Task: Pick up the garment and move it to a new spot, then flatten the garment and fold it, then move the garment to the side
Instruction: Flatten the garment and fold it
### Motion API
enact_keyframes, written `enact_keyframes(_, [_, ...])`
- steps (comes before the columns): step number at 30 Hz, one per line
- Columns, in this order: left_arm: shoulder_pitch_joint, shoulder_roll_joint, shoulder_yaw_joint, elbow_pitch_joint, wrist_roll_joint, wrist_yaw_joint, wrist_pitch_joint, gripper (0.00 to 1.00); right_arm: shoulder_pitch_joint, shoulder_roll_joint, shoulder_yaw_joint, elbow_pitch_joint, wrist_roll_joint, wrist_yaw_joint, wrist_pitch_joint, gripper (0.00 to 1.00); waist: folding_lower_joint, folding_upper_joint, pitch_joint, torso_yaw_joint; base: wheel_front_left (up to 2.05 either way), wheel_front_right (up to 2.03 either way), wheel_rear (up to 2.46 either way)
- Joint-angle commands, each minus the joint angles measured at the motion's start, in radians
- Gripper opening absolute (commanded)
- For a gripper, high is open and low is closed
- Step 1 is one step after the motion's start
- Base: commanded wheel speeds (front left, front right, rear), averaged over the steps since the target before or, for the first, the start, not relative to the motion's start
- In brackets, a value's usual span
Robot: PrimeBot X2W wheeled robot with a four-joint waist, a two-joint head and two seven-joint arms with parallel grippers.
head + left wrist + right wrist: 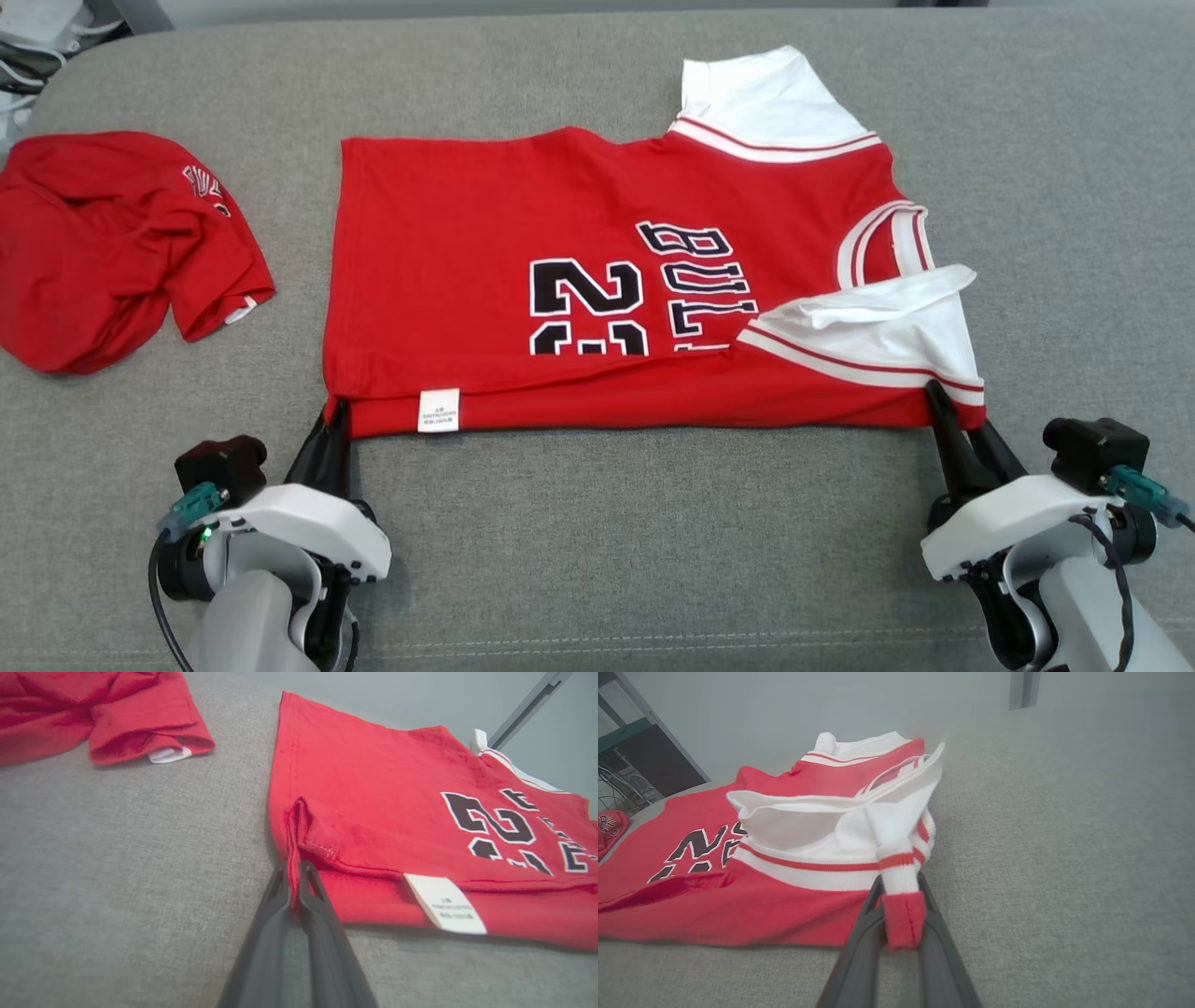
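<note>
The garment (pixel 597 280) is a red jersey with white sleeves and black lettering, lying spread on the grey couch with its near long edge folded over. My left gripper (pixel 334 418) is shut on the garment's near left hem corner (pixel 293 858), the red cloth pinched between the two dark fingers (pixel 275 914). My right gripper (pixel 948 403) is shut on the near right corner, where a red and white striped fold (pixel 901 891) sits between its fingers (pixel 864 938). A white care label (pixel 446 904) shows on the folded edge.
A second red garment (pixel 112 243) lies crumpled at the left end of the couch (pixel 653 523). The grey cushion stretches bare in front of the jersey and to its right. A dark shelf frame (pixel 640 765) stands beyond the couch.
</note>
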Motion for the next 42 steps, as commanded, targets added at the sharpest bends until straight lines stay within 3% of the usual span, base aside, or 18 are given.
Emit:
enact_keyframes(1, [0.012, 0.028, 0.03, -0.009, 0.003, -0.007, -0.005, 0.0, 0.017, -0.018, 0.016, -0.015, 0.002, 0.0, -0.013, 0.0, 0.0, 0.0, -0.021, 0.003, 0.0, 0.0, 0.0])
enact_keyframes(16, [0.134, 0.01, 0.056, 0.022, 0.035, 0.002, -0.005, 0.0, 0.15, -0.067, 0.083, -0.008, 0.063, 0.0, -0.011, 0.0, 0.0, 0.0, -0.17, 0.008, 0.0, 0.0, 0.0])
enact_keyframes(30, [0.212, 0.002, 0.047, 0.015, 0.039, 0.011, -0.005, 0.0, 0.251, -0.109, 0.089, -0.057, 0.104, 0.0, 0.015, 0.0, 0.0, 0.0, -0.212, 0.013, 0.0, 0.0, 0.0])
enact_keyframes(31, [0.21, 0.002, 0.045, 0.015, 0.04, 0.01, -0.005, 0.27, 0.251, -0.109, 0.086, -0.06, 0.103, 0.0, 0.018, 0.05, 0.0, 0.0, -0.207, 0.012, 0.0, 0.0, 0.0])
enact_keyframes(32, [0.206, 0.002, 0.044, 0.014, 0.04, 0.01, -0.005, 0.8, 0.248, -0.108, 0.078, -0.06, 0.1, 0.0, 0.018, 0.46, 0.0, 0.0, -0.202, 0.011, 0.0, 0.0, 0.0])
enact_keyframes(33, [0.202, 0.002, 0.043, 0.014, 0.039, 0.009, -0.005, 1.0, 0.243, -0.107, 0.069, -0.059, 0.097, 0.0, 0.018, 1.0, 0.0, 0.0, -0.197, 0.011, 0.0, 0.0, 0.0])
enact_keyframes(42, [0.121, 0.016, 0.055, -0.088, 0.074, 0.023, -0.005, 1.0, 0.115, -0.113, -0.055, -0.099, -0.002, 0.0, 0.013, 1.0, 0.0, 0.0, -0.136, 0.015, 0.0, 0.0, 0.0])
